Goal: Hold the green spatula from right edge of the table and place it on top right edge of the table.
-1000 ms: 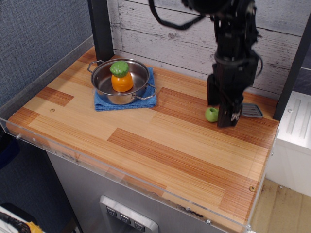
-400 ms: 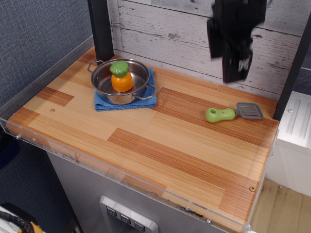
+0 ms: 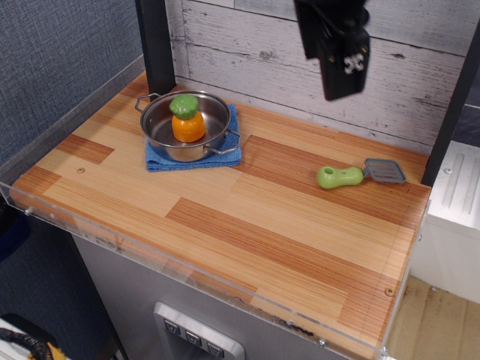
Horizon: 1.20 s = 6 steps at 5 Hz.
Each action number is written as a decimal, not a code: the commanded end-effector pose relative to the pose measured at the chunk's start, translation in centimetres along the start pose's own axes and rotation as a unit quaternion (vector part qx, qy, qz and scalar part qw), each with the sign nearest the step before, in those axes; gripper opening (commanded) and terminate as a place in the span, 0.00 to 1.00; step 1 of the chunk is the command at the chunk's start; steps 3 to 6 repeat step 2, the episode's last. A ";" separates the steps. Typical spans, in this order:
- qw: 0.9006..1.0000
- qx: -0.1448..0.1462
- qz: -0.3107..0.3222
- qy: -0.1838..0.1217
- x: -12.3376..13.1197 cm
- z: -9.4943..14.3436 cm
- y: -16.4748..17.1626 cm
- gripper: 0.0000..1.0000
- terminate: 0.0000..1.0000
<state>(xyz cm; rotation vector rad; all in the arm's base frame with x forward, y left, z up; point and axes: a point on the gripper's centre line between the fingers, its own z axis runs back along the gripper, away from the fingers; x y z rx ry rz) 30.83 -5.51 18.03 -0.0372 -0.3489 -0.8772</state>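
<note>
The green spatula (image 3: 339, 177) lies flat on the table (image 3: 247, 217) near its far right edge. Its lime handle points left and its grey slotted blade (image 3: 385, 171) points right. My gripper (image 3: 328, 75) hangs high above the table's back edge, up and a little left of the spatula, well clear of it. Its fingers stand apart and hold nothing.
A steel pot (image 3: 159, 135) with an orange toy vegetable (image 3: 187, 124) in it sits on a blue cloth (image 3: 161, 160) at the back left. A white plank wall (image 3: 247, 45) and black posts (image 3: 155, 41) close the back. A clear acrylic rim (image 3: 187, 277) lines the front.
My gripper was down around the spatula's handle a second ago. It has let go, risen high and shifted slightly left. The spatula stays flat on the table.
</note>
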 end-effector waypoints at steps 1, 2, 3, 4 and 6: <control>1.000 0.014 -0.001 -0.013 -0.3 1.3 -0.1 1.00 0.00; 1.000 0.014 -0.001 -0.013 -0.3 1.3 -0.1 1.00 1.00; 1.000 0.014 -0.001 -0.013 -0.3 1.3 -0.1 1.00 1.00; 1.000 0.014 -0.001 -0.013 -0.3 1.3 -0.1 1.00 1.00; 1.000 0.014 -0.001 -0.013 -0.3 1.3 -0.1 1.00 1.00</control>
